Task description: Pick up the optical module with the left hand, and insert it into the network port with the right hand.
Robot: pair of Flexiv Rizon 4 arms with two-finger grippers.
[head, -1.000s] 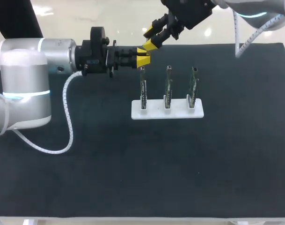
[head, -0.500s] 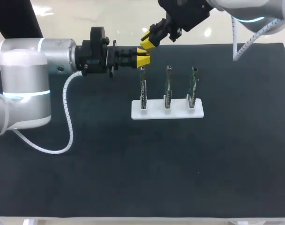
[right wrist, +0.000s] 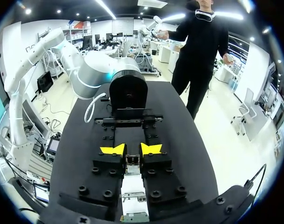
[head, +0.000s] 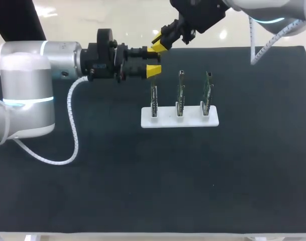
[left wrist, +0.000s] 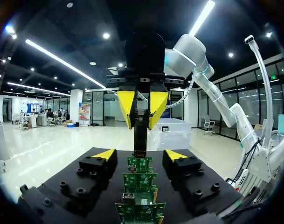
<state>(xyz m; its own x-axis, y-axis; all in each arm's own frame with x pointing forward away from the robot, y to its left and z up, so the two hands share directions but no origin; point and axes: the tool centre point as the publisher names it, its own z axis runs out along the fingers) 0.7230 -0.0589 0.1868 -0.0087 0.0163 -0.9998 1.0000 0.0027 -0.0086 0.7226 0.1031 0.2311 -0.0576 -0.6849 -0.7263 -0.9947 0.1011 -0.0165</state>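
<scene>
Module [left wrist: 141, 133]: a small dark block, clamped from two sides between the yellow tips of the right gripper [left wrist: 141, 119] and hanging down from them. In the head view it is too small to make out.

Left arm [head: 27, 85]: comes in from the left side and lies level over the black table [head: 142, 191]. The left gripper [head: 151, 59] stands with its fingers apart, one on either side of the module and neither touching it.

Right arm [head: 273, 10]: comes in from the far right corner, its gripper pointing down at the gap between the left fingers.

Boards: three green circuit boards stand upright in a white stand [head: 179, 120] near the middle of the table, the left board [head: 154, 95], the middle board [head: 180, 93] and the right board [head: 207, 93]. The module hangs in the air, well clear of the boards.
</scene>
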